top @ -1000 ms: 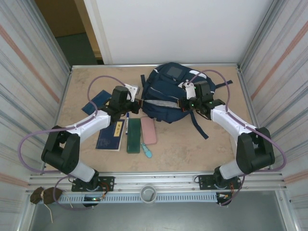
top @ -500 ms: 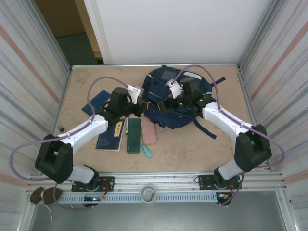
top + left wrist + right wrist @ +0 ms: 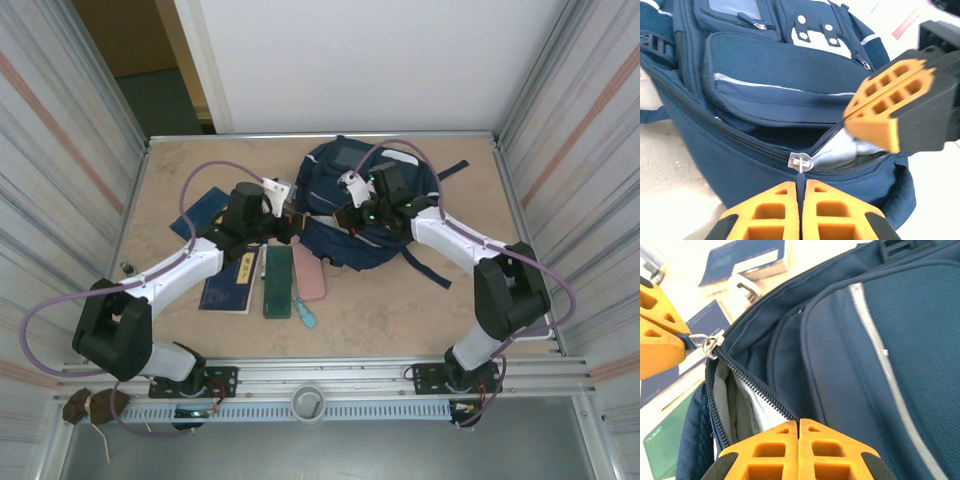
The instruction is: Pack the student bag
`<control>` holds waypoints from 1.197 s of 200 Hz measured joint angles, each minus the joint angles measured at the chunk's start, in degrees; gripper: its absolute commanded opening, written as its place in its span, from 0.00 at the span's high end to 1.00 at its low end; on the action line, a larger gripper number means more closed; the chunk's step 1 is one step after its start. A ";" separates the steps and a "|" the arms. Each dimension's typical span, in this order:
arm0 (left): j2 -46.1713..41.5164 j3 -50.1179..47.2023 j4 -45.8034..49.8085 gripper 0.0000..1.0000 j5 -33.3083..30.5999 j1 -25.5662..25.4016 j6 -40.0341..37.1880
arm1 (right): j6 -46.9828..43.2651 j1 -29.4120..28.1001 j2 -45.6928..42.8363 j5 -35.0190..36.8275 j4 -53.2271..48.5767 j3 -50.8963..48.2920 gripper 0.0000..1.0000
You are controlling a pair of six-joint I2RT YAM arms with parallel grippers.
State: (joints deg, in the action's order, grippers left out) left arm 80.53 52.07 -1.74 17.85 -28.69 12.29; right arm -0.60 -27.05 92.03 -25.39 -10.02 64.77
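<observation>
While opening the main zip of the bag (image 3: 335, 178), pinched the zip pull (image 3: 800, 162) in the almost closed left gripper (image 3: 800, 191). Clamped the right gripper (image 3: 799, 429), closed tight, on what looked like the bag's edge at the gap. Worked with the bag at the far middle of the table (image 3: 180, 170), near books (image 3: 228, 285) and cases (image 3: 277, 282) to its left. Judged the gap, showing grey lining (image 3: 845, 152), too narrow for packing; called next for dragging the pull along the teeth (image 3: 760, 395) against the right-hand brace.
</observation>
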 measured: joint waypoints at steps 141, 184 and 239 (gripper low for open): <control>4.07 0.31 -2.34 1.00 4.57 4.61 0.61 | 4.70 5.99 -11.10 7.56 -4.96 -5.16 0.47; 3.96 0.31 -2.38 1.00 5.51 2.40 0.90 | 0.07 2.58 -8.41 -0.11 -5.60 -0.81 0.27; 3.91 0.31 -2.32 1.00 6.16 1.60 0.87 | -3.08 -2.58 4.52 -4.33 -7.23 6.86 0.32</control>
State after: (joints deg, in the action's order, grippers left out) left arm 84.44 52.38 -4.05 24.01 -27.09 13.17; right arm -3.68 -29.63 96.55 -29.71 -17.26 71.64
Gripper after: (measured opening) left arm 0.075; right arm 0.723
